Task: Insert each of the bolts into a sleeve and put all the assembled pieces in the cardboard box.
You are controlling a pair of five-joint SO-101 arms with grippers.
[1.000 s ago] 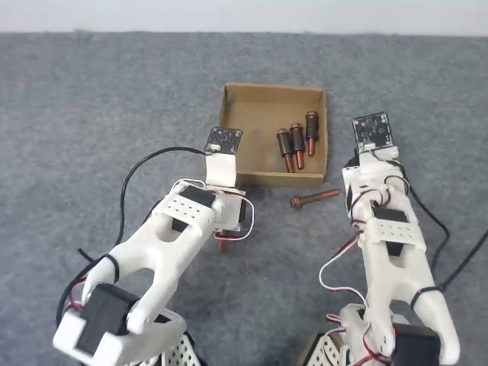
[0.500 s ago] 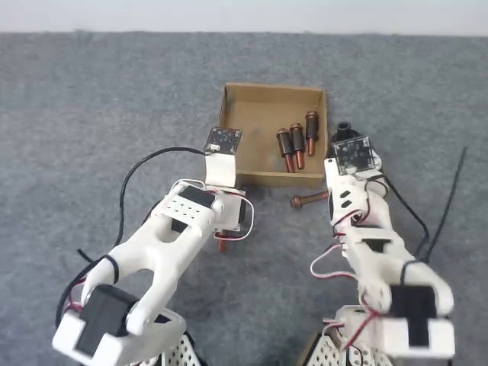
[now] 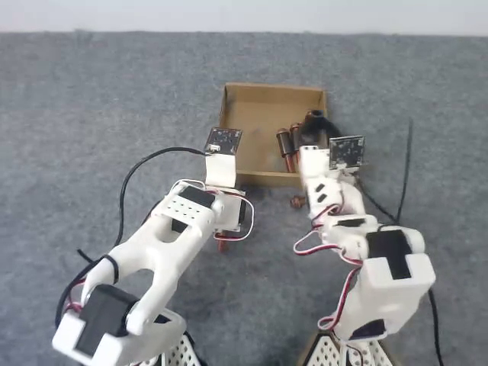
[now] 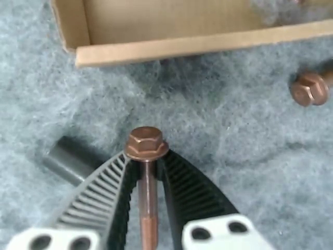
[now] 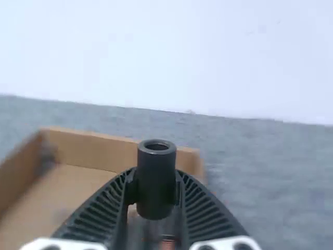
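My left gripper (image 4: 146, 157) is shut on a copper bolt (image 4: 148, 182), whose hex head (image 4: 146, 144) sticks out past the fingertips. It hangs just above the carpet, a short way in front of the cardboard box (image 4: 171, 46). A dark sleeve (image 4: 66, 159) lies on the carpet beside the left finger. My right gripper (image 5: 155, 179) is shut on a black sleeve (image 5: 156, 174), held upright with its hole showing. In the high view that black sleeve (image 3: 313, 122) hangs over the right part of the cardboard box (image 3: 236, 103). Assembled pieces (image 3: 288, 145) lie inside.
A loose copper bolt (image 3: 296, 201) lies on the grey carpet in front of the box, partly hidden under the right arm; its head (image 4: 309, 88) appears in the left wrist view. The left arm's cable (image 3: 133, 171) loops over the carpet.
The right arm has swung left and tilted up, carrying the black sleeve from beside the box to over its right part. The left arm has kept still with its bolt.
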